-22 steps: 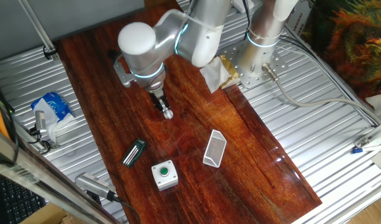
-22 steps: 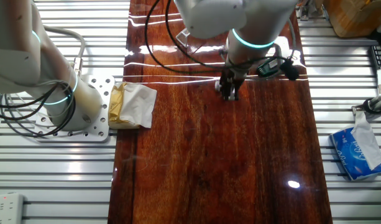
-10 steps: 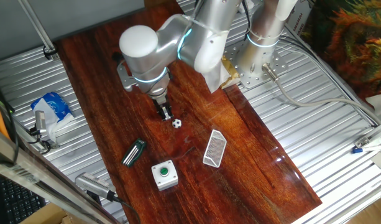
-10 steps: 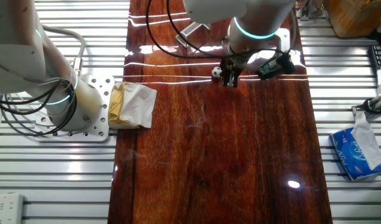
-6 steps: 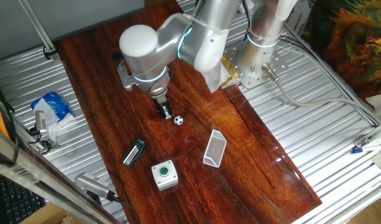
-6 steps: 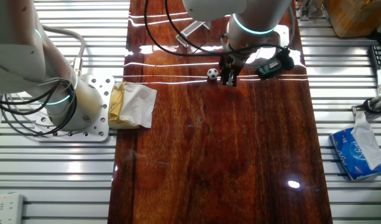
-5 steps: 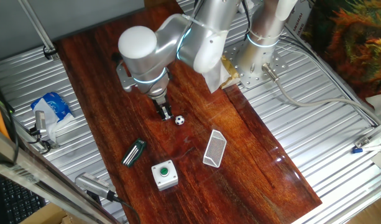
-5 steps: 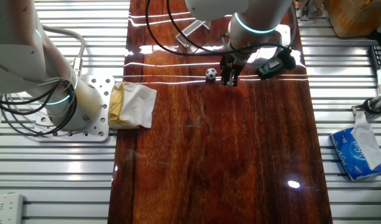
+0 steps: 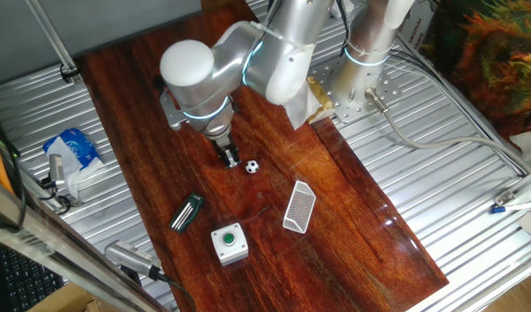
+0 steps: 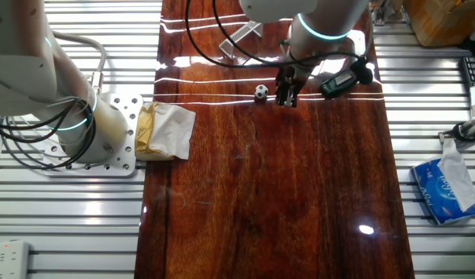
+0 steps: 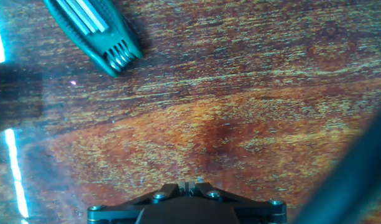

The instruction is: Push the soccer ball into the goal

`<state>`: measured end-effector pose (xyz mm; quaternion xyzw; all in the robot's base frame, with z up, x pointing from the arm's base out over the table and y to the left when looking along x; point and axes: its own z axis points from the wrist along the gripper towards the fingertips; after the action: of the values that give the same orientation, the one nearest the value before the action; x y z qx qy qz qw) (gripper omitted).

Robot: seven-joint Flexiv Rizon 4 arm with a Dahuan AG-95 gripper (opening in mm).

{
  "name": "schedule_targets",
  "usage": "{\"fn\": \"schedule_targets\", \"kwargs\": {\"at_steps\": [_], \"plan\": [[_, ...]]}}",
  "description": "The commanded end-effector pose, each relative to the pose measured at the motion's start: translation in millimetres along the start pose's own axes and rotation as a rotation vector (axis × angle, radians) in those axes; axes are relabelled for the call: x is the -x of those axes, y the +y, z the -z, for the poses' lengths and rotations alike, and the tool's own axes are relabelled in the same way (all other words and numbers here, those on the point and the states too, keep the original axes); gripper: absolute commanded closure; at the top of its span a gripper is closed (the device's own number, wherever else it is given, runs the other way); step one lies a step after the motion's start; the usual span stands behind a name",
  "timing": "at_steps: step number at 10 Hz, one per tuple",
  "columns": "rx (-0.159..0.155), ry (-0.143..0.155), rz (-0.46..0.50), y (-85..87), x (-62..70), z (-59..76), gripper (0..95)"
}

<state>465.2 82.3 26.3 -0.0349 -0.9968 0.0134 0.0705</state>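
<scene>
The soccer ball (image 9: 252, 166) is a tiny white ball with black patches on the dark wooden board, just right of my gripper (image 9: 229, 160); it also shows in the other fixed view (image 10: 260, 92), left of my gripper (image 10: 287, 100). The gripper points down, its jaws shut and empty, a small gap from the ball. The goal (image 9: 298, 206), a small white mesh frame, lies on the board to the lower right of the ball; in the other fixed view it (image 10: 242, 35) sits beyond the ball. The hand view shows shut fingertips (image 11: 185, 185) over bare wood; no ball there.
A dark green-striped clip bar (image 9: 187, 212) lies left of the goal, also at the hand view's top left (image 11: 94, 28). A white box with a green button (image 9: 229, 242) sits near the board's front. Crumpled paper (image 10: 163, 132) lies on the board's edge, and a tissue pack (image 10: 446, 184) lies off the board.
The ball has rolled free of the gripper tip and drifted a little toward the goal. The gripper has moved a little sideways and slightly up since one second ago.
</scene>
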Motion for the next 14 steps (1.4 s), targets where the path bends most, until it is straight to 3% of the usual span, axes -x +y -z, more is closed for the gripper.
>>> {"fn": "schedule_targets", "kwargs": {"at_steps": [1, 3, 7, 11, 14], "plan": [[-0.187, -0.095, 0.346, -4.1, -0.9, 1.3, 95.0], [-0.205, -0.114, 0.444, -7.1, -1.0, 2.2, 95.0], [-0.201, -0.110, 0.494, -36.0, -3.4, 13.4, 95.0], [-0.204, -0.096, 0.526, -54.1, 22.6, 34.1, 95.0], [-0.198, -0.095, 0.520, -53.9, 23.2, 34.4, 95.0]]}}
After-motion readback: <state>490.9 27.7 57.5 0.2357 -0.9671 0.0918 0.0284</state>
